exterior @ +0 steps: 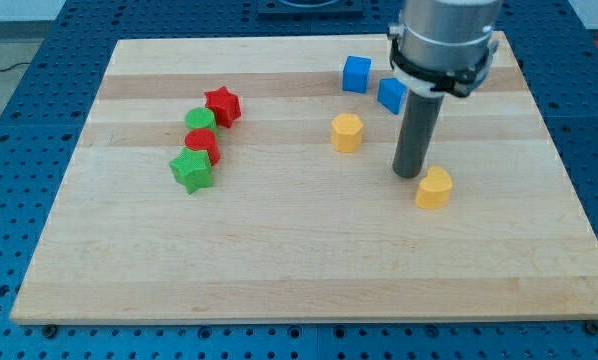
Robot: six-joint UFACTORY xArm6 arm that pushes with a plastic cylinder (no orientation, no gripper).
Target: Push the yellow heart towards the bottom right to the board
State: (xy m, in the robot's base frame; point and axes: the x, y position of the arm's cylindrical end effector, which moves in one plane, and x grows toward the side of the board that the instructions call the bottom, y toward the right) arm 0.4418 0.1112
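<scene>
The yellow heart (434, 187) lies on the wooden board (299, 260) right of centre. My tip (409, 173) stands just to the heart's upper left, touching it or nearly so. A yellow hexagon block (346, 132) lies to the left of the rod, apart from it.
A blue cube (356, 74) and a second blue block (391, 95) lie near the view's top, the second partly behind the rod. At the left is a cluster: a red star (222, 105), a green round block (200, 121), a red round block (201, 143) and a green star (192, 170).
</scene>
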